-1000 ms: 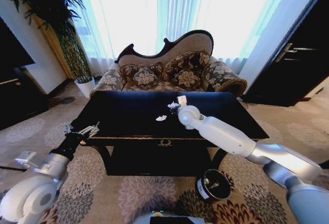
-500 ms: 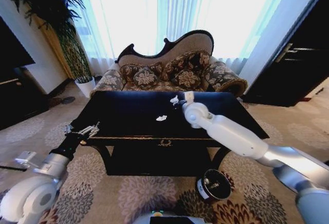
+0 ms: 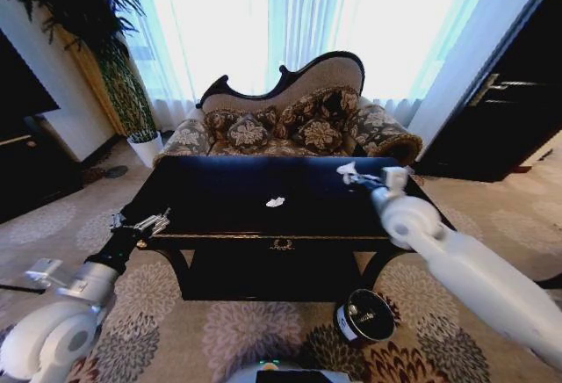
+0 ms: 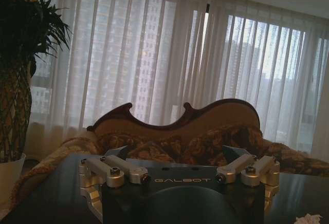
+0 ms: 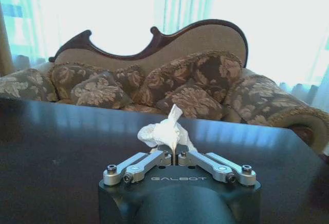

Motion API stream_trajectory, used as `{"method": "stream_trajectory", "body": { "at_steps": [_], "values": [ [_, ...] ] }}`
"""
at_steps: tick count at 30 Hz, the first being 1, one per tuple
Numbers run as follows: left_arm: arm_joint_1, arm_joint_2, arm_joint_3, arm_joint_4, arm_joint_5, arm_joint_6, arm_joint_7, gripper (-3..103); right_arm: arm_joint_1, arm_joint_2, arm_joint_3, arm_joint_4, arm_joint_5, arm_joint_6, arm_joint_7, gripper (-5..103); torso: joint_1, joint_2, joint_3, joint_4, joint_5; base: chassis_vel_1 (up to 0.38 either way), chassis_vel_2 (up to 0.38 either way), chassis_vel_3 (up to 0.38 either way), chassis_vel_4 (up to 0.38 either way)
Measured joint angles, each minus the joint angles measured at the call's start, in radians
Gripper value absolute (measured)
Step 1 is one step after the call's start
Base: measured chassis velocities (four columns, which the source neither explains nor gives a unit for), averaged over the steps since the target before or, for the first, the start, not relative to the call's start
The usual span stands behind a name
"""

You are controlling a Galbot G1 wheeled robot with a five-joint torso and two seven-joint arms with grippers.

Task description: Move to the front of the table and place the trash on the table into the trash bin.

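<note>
My right claw (image 5: 172, 158) was clamped on a paper wad (image 5: 165, 132), light, soft and crushable, pinched at its base above the table (image 3: 219, 190).

A home living room: ornate sofa (image 3: 290, 124), sheer curtains (image 3: 290, 23), patterned carpet (image 3: 176, 321).

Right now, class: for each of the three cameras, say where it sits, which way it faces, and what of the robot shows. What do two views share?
Head view: high, looking down at the table, trash bin and both arms.
Left wrist view: low at the table's left edge, facing the sofa; open left end effector.
Right wrist view: above the table, facing the sofa; right end effector pinching a paper wad.
Shared: both wrist views show the sofa.
</note>
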Motion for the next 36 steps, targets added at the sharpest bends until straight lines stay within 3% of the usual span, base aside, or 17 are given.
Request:
{"method": "stream_trajectory", "body": {
  "at_steps": [1, 4, 6, 9, 10, 15, 16, 19, 25, 30, 36],
  "values": [
    [0.000, 0.000, 0.000, 0.000, 0.000, 0.000, 0.000, 100, 0.000, 0.000, 0.000, 0.000, 0.000, 0.000, 0.000, 1, 0.000, 0.000, 0.000, 0.0000, 0.0000, 0.000, 0.000, 0.000, 0.000],
    [0.000, 0.000, 0.000, 0.000, 0.000, 0.000, 0.000, 100, -0.242, 0.027, 0.255, 0.096, -0.076, 0.013, -0.056, 1, 0.000, 0.000, 0.000, -0.0001, -0.0004, 0.000, 0.000, 0.000, 0.000],
    [0.000, 0.000, 0.000, 0.000, 0.000, 0.000, 0.000, 100, -0.290, 0.044, 0.307, 0.120, -0.085, 0.013, -0.067, 1, 0.000, 0.000, 0.000, -0.0001, -0.0002, 0.000, 0.000, 0.000, 0.000],
    [0.000, 0.000, 0.000, 0.000, 0.000, 0.000, 0.000, 100, -0.450, 0.117, 0.479, 0.172, -0.095, 0.017, -0.100, 1, 0.000, 0.000, 0.000, 0.0002, -0.0003, 0.000, 0.000, 0.000, 0.000],
    [0.000, 0.000, 0.000, 0.000, 0.000, 0.000, 0.000, 100, -0.450, 0.117, 0.479, 0.172, -0.095, 0.017, -0.100, 1, 0.000, 0.000, 0.000, 0.0002, -0.0003, 0.000, 0.000, 0.000, 0.000],
    [0.000, 0.000, 0.000, 0.000, 0.000, 0.000, 0.000, 100, -0.662, 0.264, 0.669, 0.206, -0.198, 0.109, -0.227, 1, 0.000, 0.000, 0.000, 0.0000, -0.0001, 0.000, 0.000, 0.000, 0.000],
    [0.000, 0.000, 0.000, 0.000, 0.000, 0.000, 0.000, 100, -0.662, 0.264, 0.669, 0.206, -0.198, 0.109, -0.227, 1, 0.000, 0.000, 0.000, 0.0000, -0.0001, 0.000, 0.000, 0.000, 0.000],
    [0.000, 0.000, 0.000, 0.000, 0.000, 0.000, 0.000, 100, -0.766, 0.354, 0.718, 0.261, -0.254, 0.180, -0.283, 1, 0.000, 0.000, 0.000, 0.0000, -0.0008, 0.000, 0.000, 0.000, 0.000],
    [0.000, 0.000, 0.000, 0.000, 0.000, 0.000, 0.000, 100, -0.854, 0.433, 0.749, 0.260, -0.303, 0.255, -0.332, 1, 0.000, 0.000, 0.000, 0.0003, -0.0006, 0.000, 0.000, 0.000, 0.000],
    [0.000, 0.000, 0.000, 0.000, 0.000, 0.000, 0.000, 100, -0.979, 0.564, 0.778, 0.264, -0.341, 0.392, -0.383, 1, 0.000, 0.000, 0.000, -0.0003, -0.0005, 0.000, 0.000, 0.000, 0.000],
    [0.000, 0.000, 0.000, 0.000, 0.000, 0.000, 0.000, 100, -1.005, 0.628, 0.755, 0.235, -0.311, 0.434, -0.395, 1, 0.000, 0.000, 0.000, 0.0001, -0.0007, 0.000, 0.000, 0.000, 0.000]
  ]
}}
